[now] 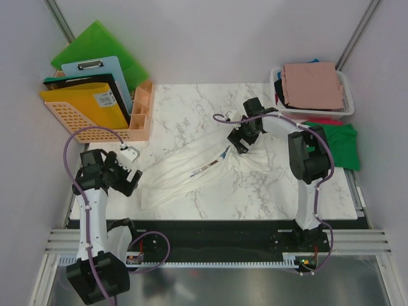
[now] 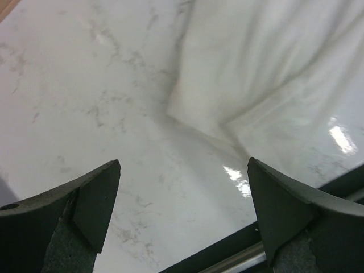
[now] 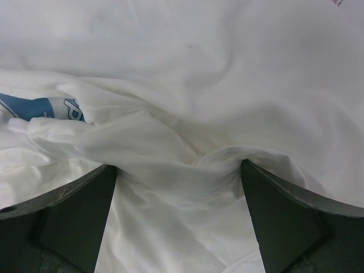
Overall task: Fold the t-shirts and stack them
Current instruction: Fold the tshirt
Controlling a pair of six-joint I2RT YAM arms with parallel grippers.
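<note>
Cream-white t-shirt (image 1: 185, 175) rumpled on marble tabletop (image 1: 185, 105), right pincer (image 3: 179, 170) wide over its folds, left pincer (image 2: 185, 168) wide above bare marble

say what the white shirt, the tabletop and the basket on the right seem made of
White shirt: soft matte cloth, probably cotton knit; it creases and bunches.
Tabletop: marble-look, grey-veined and glossy, showing glare; real stone or laminate, cannot tell.
Basket: white plastic by its look, with an open mesh wall.
</note>
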